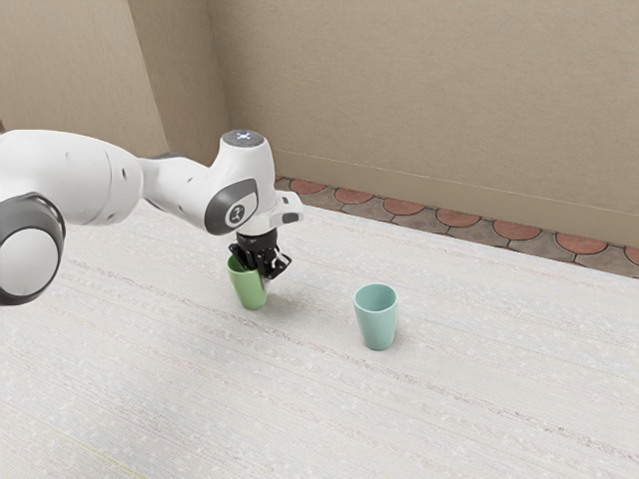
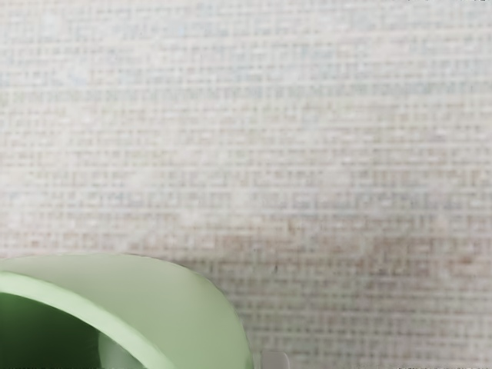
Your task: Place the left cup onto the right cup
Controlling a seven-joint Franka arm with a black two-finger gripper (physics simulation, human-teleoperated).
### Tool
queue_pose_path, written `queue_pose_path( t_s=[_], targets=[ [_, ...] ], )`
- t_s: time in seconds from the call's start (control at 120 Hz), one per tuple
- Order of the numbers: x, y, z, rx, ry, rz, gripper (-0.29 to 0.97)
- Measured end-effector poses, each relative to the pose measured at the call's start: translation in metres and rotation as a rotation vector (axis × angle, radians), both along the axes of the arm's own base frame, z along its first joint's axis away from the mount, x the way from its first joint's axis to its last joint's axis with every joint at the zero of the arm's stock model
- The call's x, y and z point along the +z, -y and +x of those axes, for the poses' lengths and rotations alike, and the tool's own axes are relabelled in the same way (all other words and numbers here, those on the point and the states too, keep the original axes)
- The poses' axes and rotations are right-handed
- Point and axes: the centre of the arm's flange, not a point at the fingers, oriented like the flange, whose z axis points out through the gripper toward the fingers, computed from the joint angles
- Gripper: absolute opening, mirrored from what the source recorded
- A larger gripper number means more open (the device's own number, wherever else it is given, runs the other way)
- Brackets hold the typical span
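Looking over the table (image 1: 479, 399) first, I saw a pale, grained top that carried both cups. The arm (image 1: 150, 185) came in from the exterior view's left and bent down over the green cup (image 1: 247, 287), which I took for the left cup of the task. The teal cup (image 1: 375, 317) stood well apart from the green cup, to the exterior view's right of it, mouth up; I judged it was the one waiting to receive.

The green cup was on or just off the table, I could not say which. Its mouth faced up and its long axis ran close to upright, perhaps with a slight lean, the narrow base lowest.

The gripper (image 1: 262, 263) sat right at the green cup's rim, on the side toward the teal cup. I read that as a rim grasp, chosen so the cup would hang mouth up and its base could drop onto the other. Whether the hand was spread or already pinching the wall, I could not tell. In the wrist view the green cup's rim (image 2: 154, 300) lay just under the hand.
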Motion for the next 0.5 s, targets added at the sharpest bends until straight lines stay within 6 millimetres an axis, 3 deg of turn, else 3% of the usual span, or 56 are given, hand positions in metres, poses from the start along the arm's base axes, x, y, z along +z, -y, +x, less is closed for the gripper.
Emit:
queue_pose_path(
  t_s=[0.292,0.5],
  targets=[
    [0.021,0.002,0.002,0.0,0.024,0.009,-0.1],
    [0.051,0.014,0.004,-0.011,0.053,0.005,-0.1]
  ],
)
